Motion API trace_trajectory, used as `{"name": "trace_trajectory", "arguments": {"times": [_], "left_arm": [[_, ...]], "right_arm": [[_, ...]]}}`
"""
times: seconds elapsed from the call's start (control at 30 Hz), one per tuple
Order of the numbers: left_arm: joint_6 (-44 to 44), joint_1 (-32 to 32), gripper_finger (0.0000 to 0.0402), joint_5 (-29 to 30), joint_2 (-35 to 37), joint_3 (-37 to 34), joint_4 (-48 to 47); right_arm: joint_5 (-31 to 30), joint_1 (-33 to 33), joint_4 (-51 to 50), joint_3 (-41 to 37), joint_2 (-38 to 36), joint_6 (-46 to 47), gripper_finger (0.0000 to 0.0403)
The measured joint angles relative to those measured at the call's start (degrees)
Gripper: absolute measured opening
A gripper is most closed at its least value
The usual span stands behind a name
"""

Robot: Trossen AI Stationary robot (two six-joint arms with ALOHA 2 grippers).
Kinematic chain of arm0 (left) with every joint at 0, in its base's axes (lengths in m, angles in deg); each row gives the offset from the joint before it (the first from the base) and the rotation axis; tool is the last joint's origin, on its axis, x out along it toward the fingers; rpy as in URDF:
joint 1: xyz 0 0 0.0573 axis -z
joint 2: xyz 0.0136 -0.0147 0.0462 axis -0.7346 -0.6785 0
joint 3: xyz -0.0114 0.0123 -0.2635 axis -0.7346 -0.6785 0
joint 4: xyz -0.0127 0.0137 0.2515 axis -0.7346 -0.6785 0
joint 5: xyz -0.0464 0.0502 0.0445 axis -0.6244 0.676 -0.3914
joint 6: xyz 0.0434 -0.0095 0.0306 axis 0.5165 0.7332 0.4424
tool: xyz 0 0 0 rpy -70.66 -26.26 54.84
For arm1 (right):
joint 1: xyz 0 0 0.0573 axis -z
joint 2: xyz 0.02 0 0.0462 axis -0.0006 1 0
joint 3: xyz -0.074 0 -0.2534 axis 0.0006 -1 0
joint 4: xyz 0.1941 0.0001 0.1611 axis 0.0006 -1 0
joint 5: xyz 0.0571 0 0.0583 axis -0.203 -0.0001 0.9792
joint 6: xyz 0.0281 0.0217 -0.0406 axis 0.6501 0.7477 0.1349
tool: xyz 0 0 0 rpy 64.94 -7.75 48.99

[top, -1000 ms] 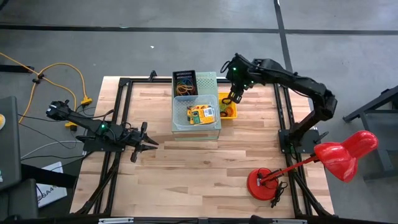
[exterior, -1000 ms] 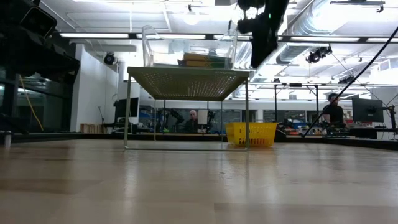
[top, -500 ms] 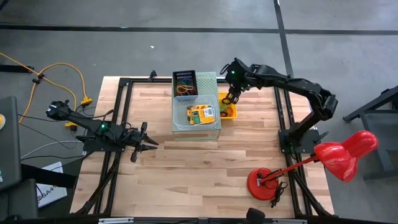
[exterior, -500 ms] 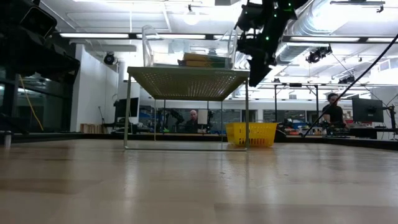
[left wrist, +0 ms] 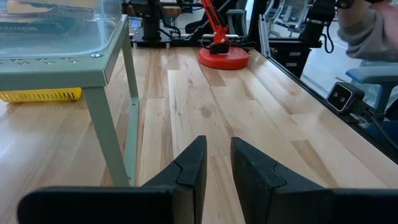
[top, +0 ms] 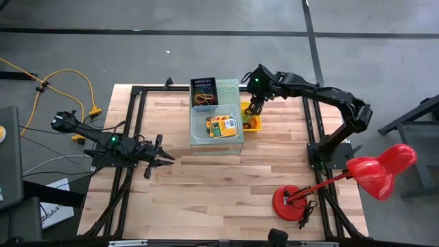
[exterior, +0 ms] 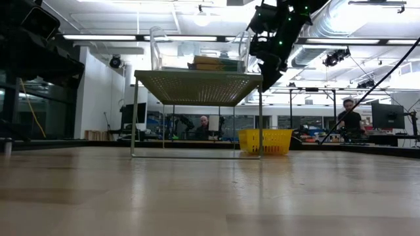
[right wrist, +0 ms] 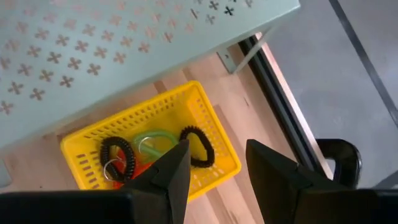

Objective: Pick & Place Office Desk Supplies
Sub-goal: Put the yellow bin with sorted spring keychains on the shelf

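I take the pale-green perforated stand as my landmark; it sits at the far middle of the wooden table.

Nearest to me, well away from the stand on its right-hand near side, the red lamp base rests on the table, with its red shade hanging out past the table edge.

Off to the stand's left, the left gripper waits low over the table, pointed across the open table, past the stand's near side. In its wrist view I see its fingers standing a little apart, nothing between them.

On top of the stand, in the clear tray at its near half, lie the yellow-and-green crayon boxes. Behind that, on the stand's far half, a dark bin holds a tangle of elastic bands.

Just beside the stand's right edge, partly tucked under it, sits the yellow basket with a black coil band, a green band and another black band inside.

The right gripper hovers above that basket at the stand's right edge, jaws apart and empty.

Beyond the table, people show in the room.
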Motion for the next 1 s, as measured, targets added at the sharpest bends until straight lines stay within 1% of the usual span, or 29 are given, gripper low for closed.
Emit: {"name": "trace_trajectory", "arguments": {"times": [0.2,0.3,0.5,0.6,0.7,0.87,1.0], "left_arm": [[0.0,0.0,0.0068,0.0,0.0,0.0,0.0],[0.0,0.0,0.0068,0.0,0.0,0.0,0.0],[0.0,0.0,0.0068,0.0,0.0,0.0,0.0],[0.0,0.0,0.0068,0.0,0.0,0.0,0.0],[0.0,0.0,0.0068,0.0,0.0,0.0,0.0],[0.0,0.0,0.0068,0.0,0.0,0.0,0.0],[0.0,0.0,0.0068,0.0,0.0,0.0,0.0]], "right_arm": [[1.3,1.9,2.2,0.0,0.1,-2.7,0.0144],[1.0,2.6,2.9,0.1,2.1,-2.8,0.0144],[7.3,4.6,0.7,0.0,6.3,-1.2,0.0144],[6.9,5.4,1.4,0.0,8.1,-1.4,0.0144],[7.3,5.8,3.1,0.1,9.4,-3.7,0.0144],[7.7,6.9,2.9,0.0,11.2,-7.1,0.0144],[8.2,7.4,2.7,0.0,12.0,-7.9,0.0144]]}}
